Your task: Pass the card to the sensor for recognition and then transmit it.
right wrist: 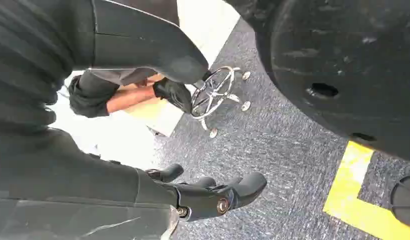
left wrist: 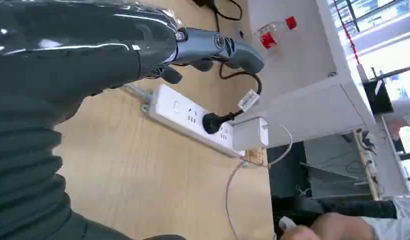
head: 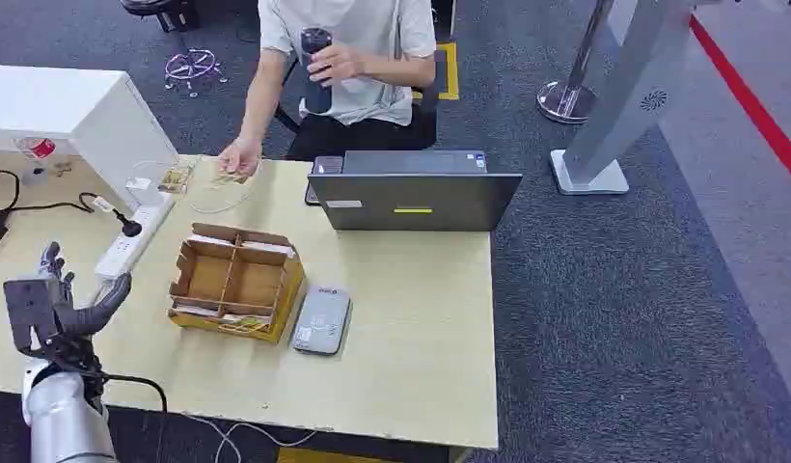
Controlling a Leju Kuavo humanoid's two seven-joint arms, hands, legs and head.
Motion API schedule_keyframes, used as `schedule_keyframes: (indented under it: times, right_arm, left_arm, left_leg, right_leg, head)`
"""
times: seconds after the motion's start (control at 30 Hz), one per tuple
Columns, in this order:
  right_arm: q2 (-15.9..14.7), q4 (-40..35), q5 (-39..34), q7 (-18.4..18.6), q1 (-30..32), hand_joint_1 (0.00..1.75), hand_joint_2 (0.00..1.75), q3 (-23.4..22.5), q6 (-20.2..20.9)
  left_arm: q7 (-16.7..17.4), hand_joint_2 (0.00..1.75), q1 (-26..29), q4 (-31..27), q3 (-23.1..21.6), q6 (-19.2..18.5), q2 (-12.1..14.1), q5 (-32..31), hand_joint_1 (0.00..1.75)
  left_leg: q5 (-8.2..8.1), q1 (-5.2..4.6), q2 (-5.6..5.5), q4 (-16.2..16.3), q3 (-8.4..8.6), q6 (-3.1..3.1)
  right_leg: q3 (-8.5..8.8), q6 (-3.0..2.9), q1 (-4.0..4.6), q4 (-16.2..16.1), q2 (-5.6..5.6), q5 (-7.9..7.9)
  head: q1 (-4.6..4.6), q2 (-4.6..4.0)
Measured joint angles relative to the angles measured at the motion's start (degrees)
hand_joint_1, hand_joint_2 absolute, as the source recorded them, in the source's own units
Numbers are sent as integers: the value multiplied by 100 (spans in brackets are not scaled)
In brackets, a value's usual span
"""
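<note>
A brown cardboard divider box (head: 235,282) stands mid-table, with cards (head: 239,324) tucked along its near edge and white ones at its far edge. The grey card sensor (head: 321,319) lies flat just right of the box. My left hand (head: 66,301) hovers over the table's left side, well left of the box, fingers apart and holding nothing. In the left wrist view that hand (left wrist: 213,47) reaches over the wood near the power strip (left wrist: 193,117). My right hand (right wrist: 213,192) hangs over the carpet with its fingers stretched out and nothing in them.
A person sits behind the table, one hand (head: 239,159) on small cards at the far edge, the other holding a dark bottle (head: 316,58). A grey laptop (head: 411,198) stands beyond the sensor. A white power strip (head: 131,241) and a white cabinet (head: 73,116) are at left.
</note>
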Motion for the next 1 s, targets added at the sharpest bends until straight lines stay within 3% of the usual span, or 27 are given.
schedule_keyframes:
  times: [0.83,0.97,1.0]
  right_arm:
    - [-177,-151,120,129,-25,0,175,223,57]
    - [-184,-160,133,133,-25,0,175,243,59]
    - [-190,-162,136,144,-27,0,175,253,59]
  left_arm:
    - [1309,175,-1055,-468,-3020,2170,404,-3875,0]
    - [1421,175,-1108,-525,-3257,2354,441,-4212,0]
    - [1480,175,-1144,-535,-3378,2417,452,-4338,175]
  left_leg:
    - [1,-1,1,4,-1,-1]
    - [1,-1,11,5,1,-1]
    - [1,-1,9,5,0,-1]
  right_leg:
    - [-1,-4,-1,1,3,4]
    - [-5,-4,-1,3,13,5]
    - [-5,-4,-1,3,11,5]
  head:
    - [-2,0]
    - [-9,0]
    - [-11,0]
